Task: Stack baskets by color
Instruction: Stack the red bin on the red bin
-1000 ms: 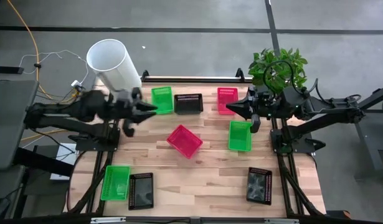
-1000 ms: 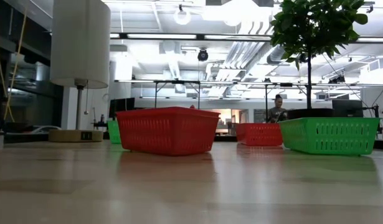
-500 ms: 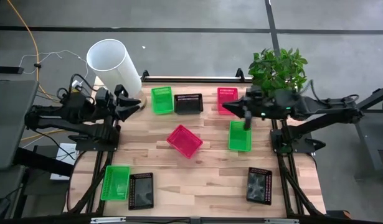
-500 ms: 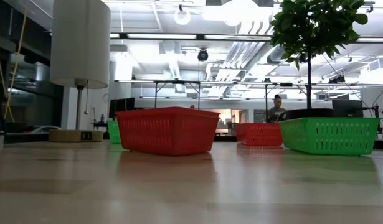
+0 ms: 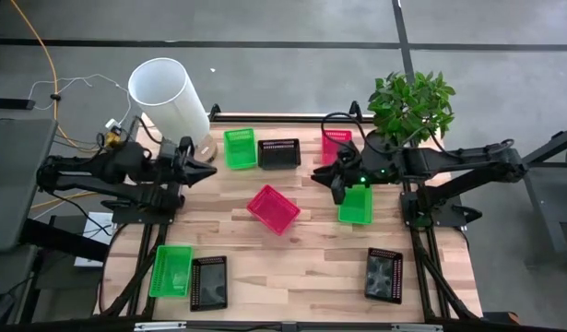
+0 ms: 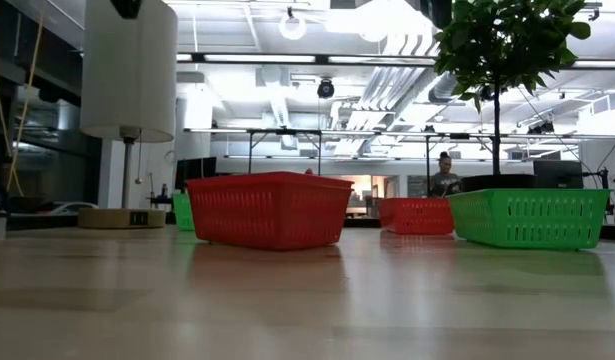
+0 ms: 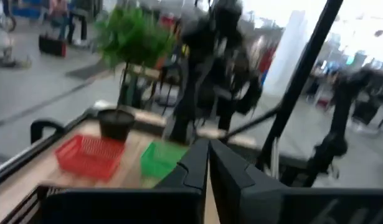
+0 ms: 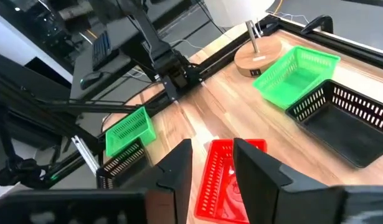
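Note:
Several baskets lie apart on the wooden table. At the far edge stand a green basket (image 5: 239, 148), a black one (image 5: 278, 152) and a pink one (image 5: 336, 141). A pink basket (image 5: 274, 208) sits at the centre, with a green basket (image 5: 355, 205) to its right. Near the front lie a green basket (image 5: 171, 270) and two black baskets (image 5: 208, 281) (image 5: 383, 274). My right gripper (image 8: 210, 167) hangs open above the table, behind and to the right of the centre pink basket (image 8: 225, 180). My left gripper (image 7: 208, 168) is shut and holds nothing, at the far left (image 5: 206, 167).
A tall white cylinder (image 5: 168, 92) on a round wooden base stands at the far left corner. A potted plant (image 5: 412, 101) stands at the far right, close behind my right arm. A person (image 6: 445, 175) shows far off in the room.
My right gripper has come down and moved toward the table's left and near edges, tipping its fingers downward and opening. My left gripper has drawn back toward the table's left edge and has shut. No basket has moved.

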